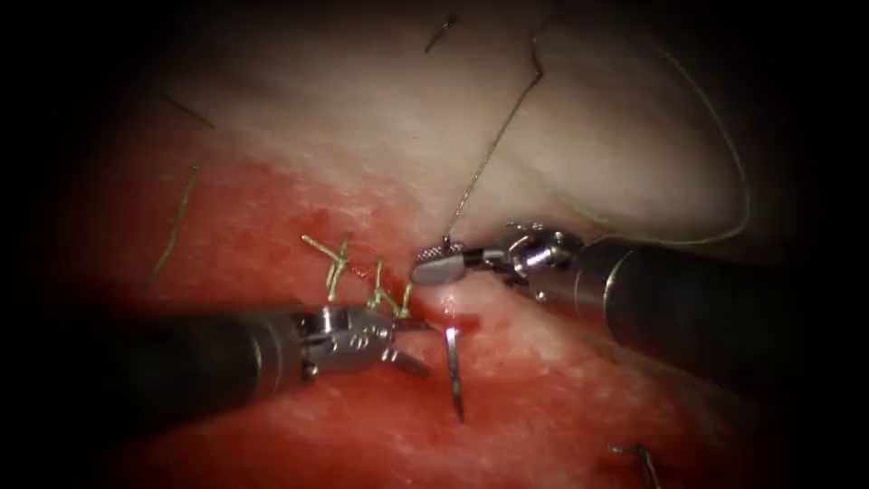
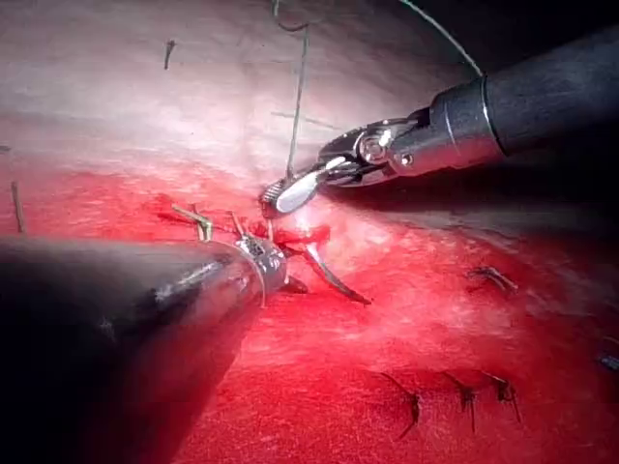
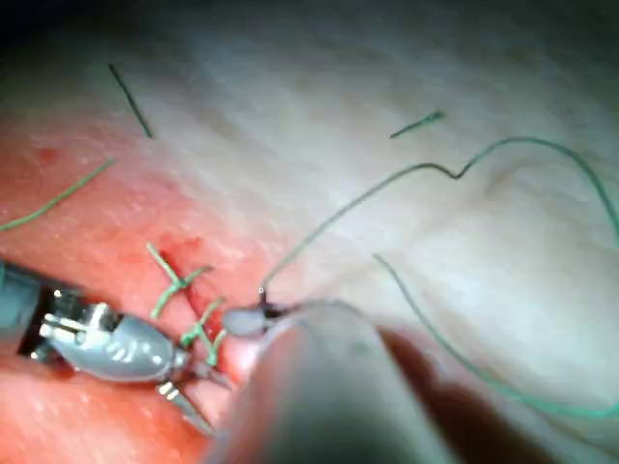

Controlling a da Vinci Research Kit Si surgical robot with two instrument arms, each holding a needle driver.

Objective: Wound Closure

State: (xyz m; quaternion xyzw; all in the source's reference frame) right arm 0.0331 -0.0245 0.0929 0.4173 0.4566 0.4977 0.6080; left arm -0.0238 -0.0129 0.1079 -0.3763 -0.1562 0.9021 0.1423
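Endoscope view: the left tool comes in from the left, jaws spread, holding nothing; the tips sit just left of the needle. The needle stands in the tissue near the cut, w/ its near end free and pointing toward the viewer, its far end going into the red spot. The right tool comes from the right, jaws pressed together on the needle's rear end, close to where the thread meets the needle. The thread runs far up, then makes a wide loop on the right. Finished stitches lie left of the right tool's tip. Red fluid covers the near tissue.

Left wrist view: the needle shows its curve better, one end in the wound. The left tool is mostly behind its own shaft, so jaws cannot be read here. The right tool pinches the needle's thread end. Older dark stitches are seen nearer.

Right wrist view: the left tool w/ jaws apart, empty. The right tool is partly hidden by its shaft; the thread leaves its tip. Cut thread ends lie on the tissue.
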